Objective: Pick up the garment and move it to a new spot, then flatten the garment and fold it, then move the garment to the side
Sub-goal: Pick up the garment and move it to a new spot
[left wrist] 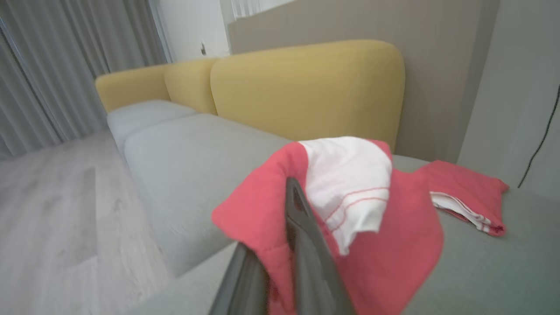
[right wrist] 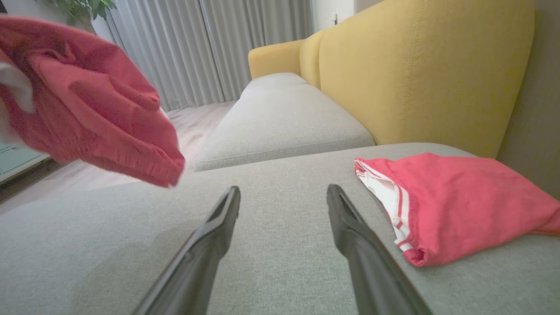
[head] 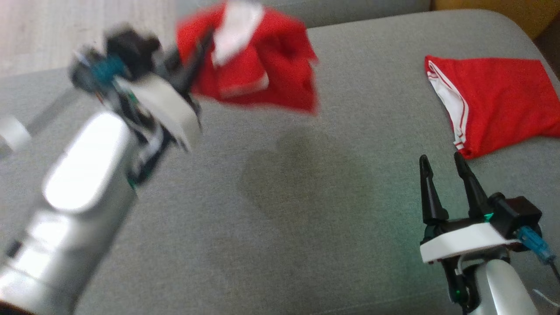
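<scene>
A red garment with white trim [head: 262, 61] hangs bunched in the air above the grey sofa seat [head: 280, 210], blurred. My left gripper [head: 199, 57] is shut on its left edge, and the left wrist view shows the cloth [left wrist: 385, 245] draped over my dark fingers [left wrist: 306, 245]. The same garment [right wrist: 87, 100] hangs at the upper left of the right wrist view. My right gripper [head: 444, 164] stands open low over the seat at the lower right, nothing between its fingers [right wrist: 363, 245].
A second red garment with white trim [head: 494, 103] lies folded on the seat at the right, just beyond my right gripper, and appears again [right wrist: 455, 201] [left wrist: 463, 197]. Yellow backrests [right wrist: 420, 74] run behind the cushions. Wooden floor [left wrist: 52, 218] lies off the seat's left edge.
</scene>
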